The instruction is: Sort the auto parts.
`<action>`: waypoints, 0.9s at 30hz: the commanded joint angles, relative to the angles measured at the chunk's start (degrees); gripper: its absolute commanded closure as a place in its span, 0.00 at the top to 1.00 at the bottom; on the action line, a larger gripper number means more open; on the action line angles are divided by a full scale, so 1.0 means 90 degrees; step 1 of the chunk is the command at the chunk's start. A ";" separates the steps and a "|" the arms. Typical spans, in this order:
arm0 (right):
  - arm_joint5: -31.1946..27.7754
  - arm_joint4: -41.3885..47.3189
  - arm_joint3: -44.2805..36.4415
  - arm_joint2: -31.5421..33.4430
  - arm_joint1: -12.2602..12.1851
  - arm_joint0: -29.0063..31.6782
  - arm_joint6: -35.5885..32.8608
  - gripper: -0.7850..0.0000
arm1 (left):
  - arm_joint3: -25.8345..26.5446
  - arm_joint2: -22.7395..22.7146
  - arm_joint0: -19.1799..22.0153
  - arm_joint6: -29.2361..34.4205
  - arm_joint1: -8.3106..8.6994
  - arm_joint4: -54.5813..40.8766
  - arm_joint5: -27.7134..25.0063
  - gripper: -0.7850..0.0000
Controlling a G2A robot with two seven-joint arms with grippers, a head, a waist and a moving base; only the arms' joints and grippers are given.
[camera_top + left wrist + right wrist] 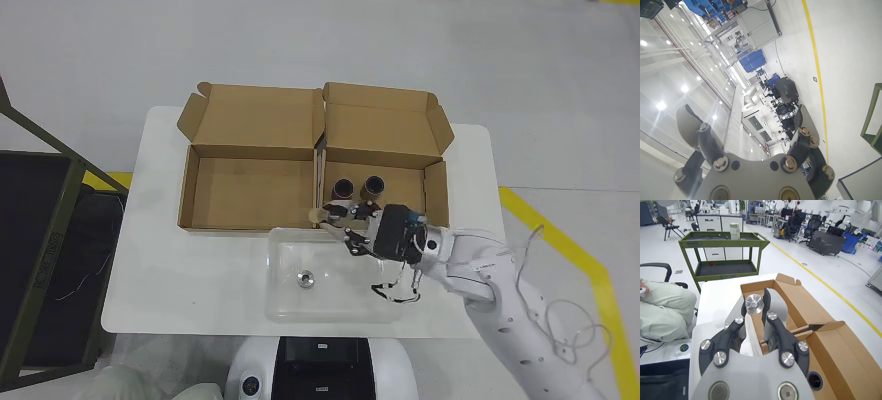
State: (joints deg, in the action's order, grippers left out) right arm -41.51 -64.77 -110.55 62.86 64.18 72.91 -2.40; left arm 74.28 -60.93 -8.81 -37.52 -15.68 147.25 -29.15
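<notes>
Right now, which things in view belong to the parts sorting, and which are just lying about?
Job: round silver metal part held in the jaws of the right gripper; small silver metal part in the clear plastic tray; two dark cylindrical parts in the right brown cardboard box; the left brown cardboard box.
Lying about: green metal cart; black office chairs.

- A green cart (696, 244) is positioned beyond the bench (715, 291).
- A yellow floor line (829, 285) is marked beside the bench.
- A white cabinet (715, 222) is placed behind the cart.
</notes>
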 commanded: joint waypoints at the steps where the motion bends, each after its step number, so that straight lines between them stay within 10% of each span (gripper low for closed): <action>1: 0.0049 0.0022 -0.0053 0.0059 0.0001 0.0048 0.0236 0.00 | 0.0000 0.0000 0.0000 0.0000 0.0000 0.0000 0.0000 1.00; 27: 0.0987 -0.0367 -0.0268 0.0391 0.0072 0.0576 0.2200 0.00 | 0.0000 0.0000 0.0000 0.0000 0.0000 0.0000 0.0000 1.00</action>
State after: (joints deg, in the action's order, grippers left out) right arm -32.84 -68.06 -112.90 66.29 64.81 77.94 17.05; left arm 74.28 -60.93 -8.81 -37.52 -15.68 147.25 -29.15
